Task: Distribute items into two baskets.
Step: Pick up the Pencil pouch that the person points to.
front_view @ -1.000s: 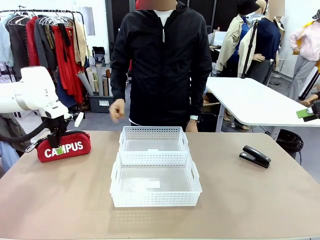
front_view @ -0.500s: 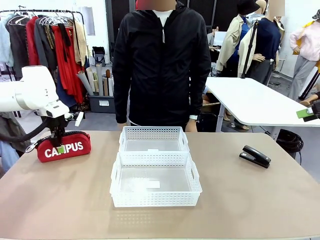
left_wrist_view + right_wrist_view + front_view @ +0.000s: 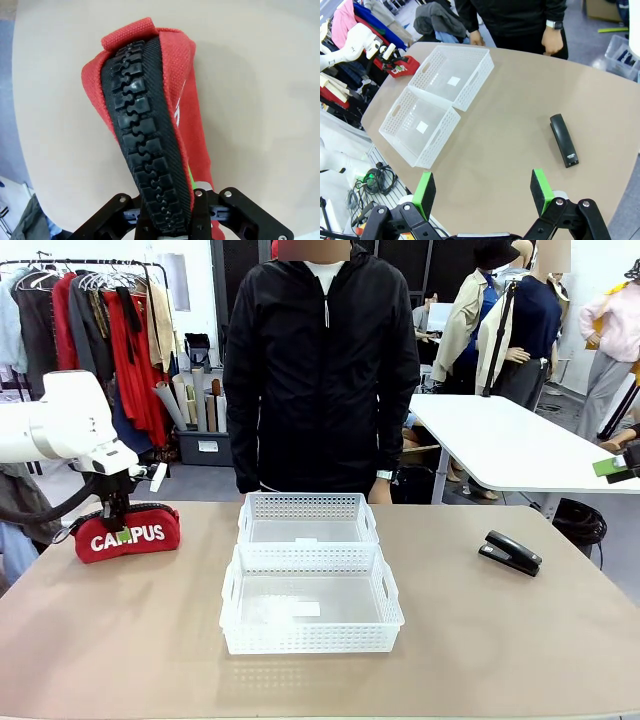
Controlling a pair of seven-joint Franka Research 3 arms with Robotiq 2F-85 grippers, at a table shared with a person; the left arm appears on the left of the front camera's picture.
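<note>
Left gripper [image 3: 117, 528] jaws clamped across the pouch [image 3: 152, 533] zip, wrist pointing down; right gripper [image 3: 483, 186] jaws wide apart, empty, above the table [image 3: 510, 120] near stapler [image 3: 563, 140]

**Tabletop** [image 3: 500, 665]: plain tan.
**Pouch** [image 3: 127, 534], at 9 o'clock: red, with white "CAMPUS" lettering and a black toothed zip band.
**Stapler** [image 3: 510, 552], at 3 o'clock: plain black.
**Near basket** [image 3: 310, 638] and **far basket** [image 3: 305, 506], centre: white, with perforated lattice walls and white bottom labels.
**Right gripper** [image 3: 481, 180]: black, with green pads [image 3: 540, 190].
**Person's jacket** [image 3: 320, 370], at 12 o'clock: black.
</note>
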